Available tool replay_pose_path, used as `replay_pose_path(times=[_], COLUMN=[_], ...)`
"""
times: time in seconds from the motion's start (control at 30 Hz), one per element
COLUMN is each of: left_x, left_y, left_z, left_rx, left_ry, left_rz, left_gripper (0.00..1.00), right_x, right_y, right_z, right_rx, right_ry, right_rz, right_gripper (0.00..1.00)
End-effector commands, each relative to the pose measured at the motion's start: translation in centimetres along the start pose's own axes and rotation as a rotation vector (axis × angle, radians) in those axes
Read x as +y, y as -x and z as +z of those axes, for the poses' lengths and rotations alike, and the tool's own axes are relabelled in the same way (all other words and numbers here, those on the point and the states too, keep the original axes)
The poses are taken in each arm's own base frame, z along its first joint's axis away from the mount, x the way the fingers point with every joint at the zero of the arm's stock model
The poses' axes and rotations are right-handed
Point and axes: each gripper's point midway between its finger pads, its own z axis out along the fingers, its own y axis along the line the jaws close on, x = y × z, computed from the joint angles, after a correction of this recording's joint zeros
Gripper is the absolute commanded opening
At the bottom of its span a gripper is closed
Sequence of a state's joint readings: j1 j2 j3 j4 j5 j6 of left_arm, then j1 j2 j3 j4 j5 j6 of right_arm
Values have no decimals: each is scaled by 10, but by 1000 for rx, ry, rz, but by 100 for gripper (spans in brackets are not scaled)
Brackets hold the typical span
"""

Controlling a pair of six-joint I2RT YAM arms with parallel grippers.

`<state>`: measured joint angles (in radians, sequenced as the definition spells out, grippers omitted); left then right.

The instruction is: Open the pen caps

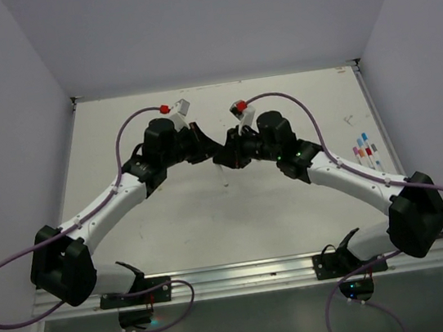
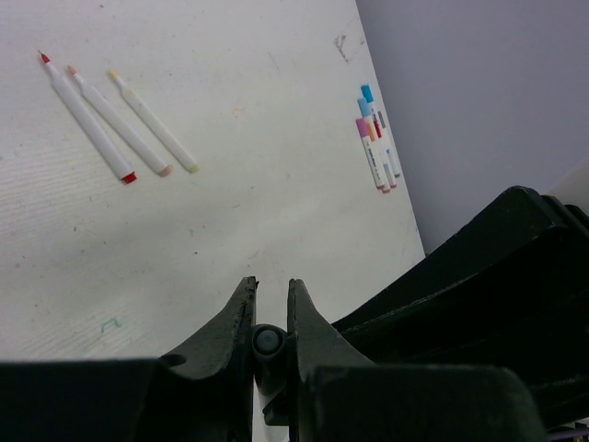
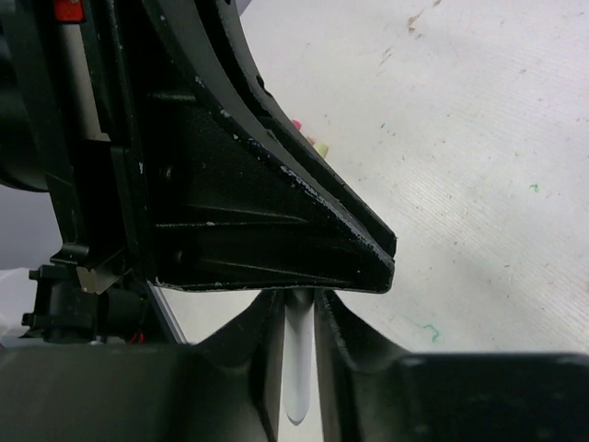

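Pen cap (image 2: 267, 343) pinched by left gripper (image 2: 272, 285); only right wrist shows white barrel (image 3: 297, 368).

This looks like a robot lab. A left arm (image 1: 100, 209) and a right arm (image 1: 355, 174) are bolted to a metal rail (image 1: 237, 275). A white table (image 1: 213, 225) lies under the left pincer (image 2: 271, 287), and plain grey walls (image 1: 209, 19) stand beyond it. Purple cables (image 1: 281, 93) loop off the arms.

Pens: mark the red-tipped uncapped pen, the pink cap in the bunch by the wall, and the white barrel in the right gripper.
red-tipped pen (image 2: 87, 122), left wrist view, mid-barrel.
pink cap (image 2: 363, 128), left wrist view, middle of the cap.
held white barrel (image 3: 297, 368), right wrist view, its lower half.
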<state>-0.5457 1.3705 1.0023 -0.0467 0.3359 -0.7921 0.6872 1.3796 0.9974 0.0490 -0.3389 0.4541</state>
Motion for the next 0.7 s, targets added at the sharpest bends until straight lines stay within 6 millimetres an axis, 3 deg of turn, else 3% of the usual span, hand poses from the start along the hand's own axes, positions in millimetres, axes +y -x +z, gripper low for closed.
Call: replay_pose_path(times=[0.0, 0.23, 0.43, 0.47, 0.5, 0.67], left_x=[-20, -26, -27, -26, -27, -25], left_y=[18, 22, 21, 20, 21, 23], left_z=[-10, -12, -13, -13, -13, -12], left_rx=[-60, -69, -67, -65, -67, -68], left_ry=[-42, -54, -60, -58, -60, -46], left_rz=[44, 38, 29, 28, 29, 34], left_gripper=[0, 0, 0, 0, 0, 0], right_x=[10, 13, 20, 22, 23, 27], right_y=[4, -5, 1, 0, 1, 0], right_z=[-8, 2, 12, 13, 15, 16], right_rx=[-31, -17, -34, -33, -35, -37], right_ry=[33, 69, 102, 108, 107, 85], right_rz=[-33, -21, -12, -13, -13, -6], right_gripper=[31, 35, 26, 23, 0, 0])
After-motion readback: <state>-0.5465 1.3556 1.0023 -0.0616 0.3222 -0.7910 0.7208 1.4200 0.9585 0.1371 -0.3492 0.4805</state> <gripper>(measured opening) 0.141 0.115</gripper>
